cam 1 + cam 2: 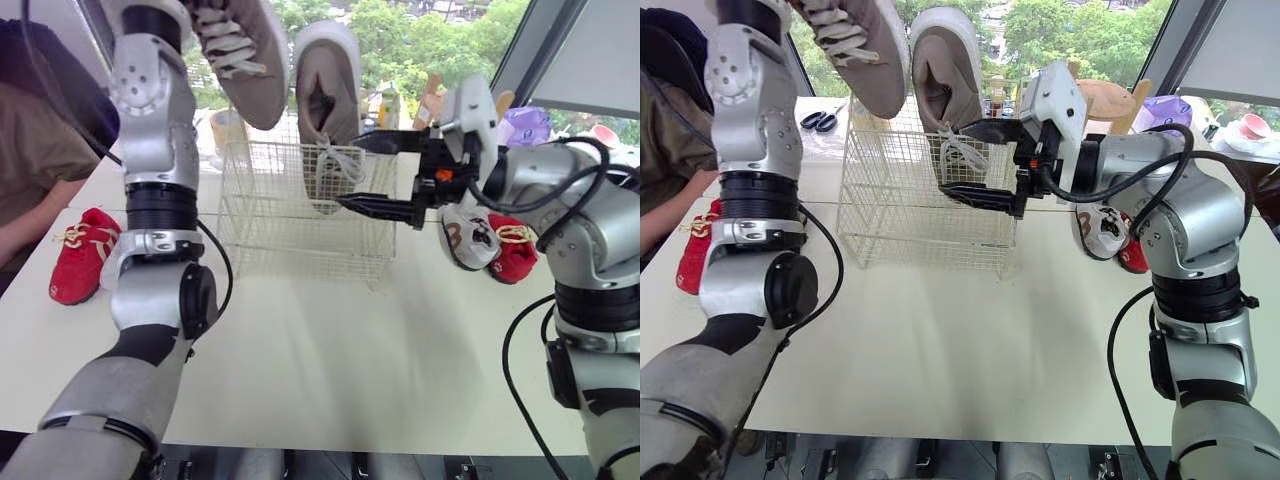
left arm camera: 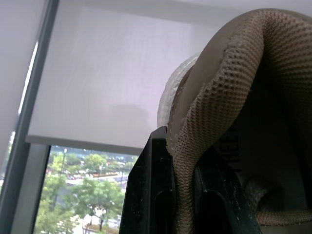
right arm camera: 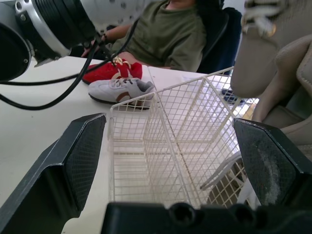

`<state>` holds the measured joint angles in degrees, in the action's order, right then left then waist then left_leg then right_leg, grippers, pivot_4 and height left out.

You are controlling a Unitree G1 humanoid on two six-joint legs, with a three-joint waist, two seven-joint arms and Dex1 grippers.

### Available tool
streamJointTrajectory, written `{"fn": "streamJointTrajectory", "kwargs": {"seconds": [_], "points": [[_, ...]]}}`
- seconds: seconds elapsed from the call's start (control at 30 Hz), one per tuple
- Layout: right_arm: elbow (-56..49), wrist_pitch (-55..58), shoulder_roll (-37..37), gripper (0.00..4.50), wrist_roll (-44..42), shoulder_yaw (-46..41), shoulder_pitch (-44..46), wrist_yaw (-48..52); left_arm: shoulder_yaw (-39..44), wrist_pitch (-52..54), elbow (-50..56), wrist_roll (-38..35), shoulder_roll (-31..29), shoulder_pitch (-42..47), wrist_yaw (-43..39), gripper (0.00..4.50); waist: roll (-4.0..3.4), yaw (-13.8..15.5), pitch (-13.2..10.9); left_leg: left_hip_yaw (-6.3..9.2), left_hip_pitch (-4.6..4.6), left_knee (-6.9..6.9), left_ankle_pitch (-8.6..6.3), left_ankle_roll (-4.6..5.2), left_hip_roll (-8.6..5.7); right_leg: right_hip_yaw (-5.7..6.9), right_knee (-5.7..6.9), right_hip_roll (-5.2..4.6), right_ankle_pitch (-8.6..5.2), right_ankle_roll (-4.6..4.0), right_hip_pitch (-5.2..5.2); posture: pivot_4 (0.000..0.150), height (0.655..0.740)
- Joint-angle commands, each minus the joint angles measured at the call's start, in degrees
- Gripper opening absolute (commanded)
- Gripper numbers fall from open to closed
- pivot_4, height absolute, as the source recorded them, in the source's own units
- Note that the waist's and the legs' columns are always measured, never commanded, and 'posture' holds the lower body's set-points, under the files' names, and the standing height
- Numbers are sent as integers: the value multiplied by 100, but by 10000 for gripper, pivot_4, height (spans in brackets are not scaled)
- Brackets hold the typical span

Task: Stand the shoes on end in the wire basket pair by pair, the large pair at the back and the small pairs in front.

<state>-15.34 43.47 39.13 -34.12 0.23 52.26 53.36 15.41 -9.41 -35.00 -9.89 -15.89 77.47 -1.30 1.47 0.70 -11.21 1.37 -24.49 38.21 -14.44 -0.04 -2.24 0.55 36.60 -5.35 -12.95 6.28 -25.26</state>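
Head-camera views first: my right gripper (image 1: 385,175) hangs with its two black fingers spread wide apart, level with the upper edge of the white wire basket (image 1: 290,235) at its right end. Just past its fingertips a large taupe mesh shoe (image 1: 328,100) with white laces stands on end inside the basket, heel up. Higher than that gripper and over the basket's other end, my raised left arm holds a second large taupe mesh shoe (image 1: 240,60), toe hanging down, close beside the standing one. Behind the right gripper's wrist, on the white table (image 1: 330,360), a small white shoe (image 1: 468,238) and a small red shoe (image 1: 515,250) lie touching. Another small red shoe (image 1: 82,255) lies well apart, beyond my left arm.

Left wrist view: my left gripper (image 2: 184,151) is clamped on the mesh heel collar of the second large taupe mesh shoe, one finger on each side.

Right wrist view: the basket sits between the parted fingers, the standing shoe near one of them. Across the basket a second small white shoe (image 3: 122,90) lies by the red one, near a seated person in an olive shirt (image 3: 170,34).
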Motion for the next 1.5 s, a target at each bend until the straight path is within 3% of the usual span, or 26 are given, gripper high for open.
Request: {"fn": "streamJointTrajectory", "kwargs": {"seconds": [0.03, 0.27, 0.73, 0.87, 1.0, 1.17, 1.27, 1.37, 1.5], "points": [[-217, -4, 55, 45000, -108, -229, 6, -98, -136, -217, -115, 12, 115, 196, -123, 314, 0, 6, 0, 0, 0, 0, 0, 0, 0, 0, 0, 0, 0, 0, 1, 1500, 7400], [-311, 19, 91, 45000, -169, -305, -117, -219, -748, 244, 89, 616, 228, -438, -86, 314, -3, 1, 4, 1, 6, 1, 0, 2, -2, 0, -1, 1, 0, 0, 10, 1500, 7400], [-234, -84, -25, 45000, -184, -269, -265, -312, -864, 2807, 3205, 296, 779, -3043, 78, 314, -16, 2, 18, 3, 21, 1, -1, 2, 2, -7, 8, 1, 0, 0, 18, 1500, 7400], [-111, -161, -61, 45000, -130, -206, -244, -273, -844, 3180, 3689, 7, 652, -3259, -329, 16151, -21, 1, 22, 2, 38, 0, -2, 4, 1, -8, 2, 1, -1, -1, 36, 1500, 7400], [-18, -183, -59, 45000, -89, -207, -274, -283, -814, 3579, 4209, -279, 320, -3405, -804, 36755, -21, 5, 22, 9, 41, 1, -1, 2, 4, -8, -2, 9, -1, -2, 43, 1500, 7400], [-9, 72, 71, 45000, -343, -638, -517, -429, -212, 4690, 5475, -1308, -142, -4036, -1215, 36755, -22, -10, 22, 11, 44, 0, -2, 4, 6, -10, -15, 8, -1, -3, 51, 1500, 7400], [87, 512, 118, 45000, -935, -1535, -846, -767, 460, 5622, 6569, -2474, -634, -4745, -1551, 36755, -24, -27, 21, 10, 42, -6, -3, 5, 10, -14, -24, 8, -1, -3, 49, 1500, 7400], [325, 436, 193, 45000, -896, -2078, -1343, -1024, 880, 6327, 7107, -3720, -864, -5231, -1651, 44780, -23, 7, 21, 11, 44, -6, -3, 5, 14, -21, -28, 9, -1, -5, 54, 1500, 7400], [935, -233, 45, 45000, -277, -2647, -2020, -1825, 792, 6760, 7687, -4871, -919, -6033, -1610, 44780, -23, 6, 22, 12, 80, -5, -6, 9, 7, -20, -41, 4, -1, -9, 102, 1500, 7400]]}}
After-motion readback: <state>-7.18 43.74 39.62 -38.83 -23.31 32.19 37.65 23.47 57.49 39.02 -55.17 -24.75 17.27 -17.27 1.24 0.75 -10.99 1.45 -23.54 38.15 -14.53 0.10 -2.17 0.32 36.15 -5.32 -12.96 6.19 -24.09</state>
